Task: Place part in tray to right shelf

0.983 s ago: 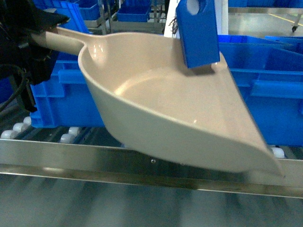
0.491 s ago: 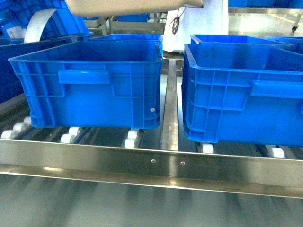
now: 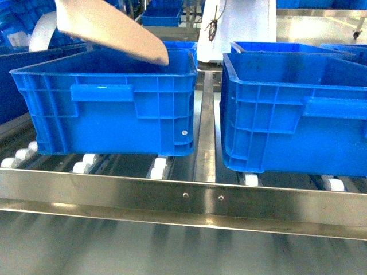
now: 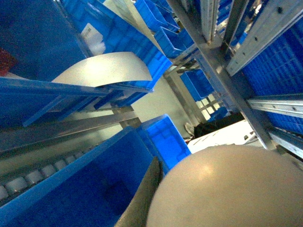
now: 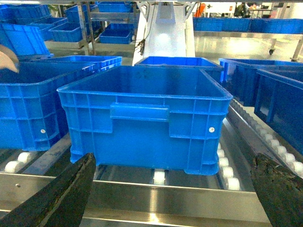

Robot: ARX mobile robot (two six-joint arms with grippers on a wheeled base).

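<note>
**Tray tilted over the left crate, part out of sight**

You have the tray up in the top left of the head view, tipped so its cream underside faces you and its lower corner dips just inside the back of the left crate. From the left wrist camera the tray fills the lower right as a rounded beige dome, with the crate's blue interior to the left of it. You cannot see the blue part in any view; whether it sits inside the tray cannot be told.

The left gripper itself is hidden behind the tray, so you cannot tell how its fingers stand or exactly what they grasp.

The right gripper shows only as two dark fingers at the bottom corners of its wrist view, spread wide apart with nothing between them. It faces the right crate head on.

Both crates rest on the white rollers of the right shelf, one on each side of the centre divider rail, behind the flat steel front rail.
</note>
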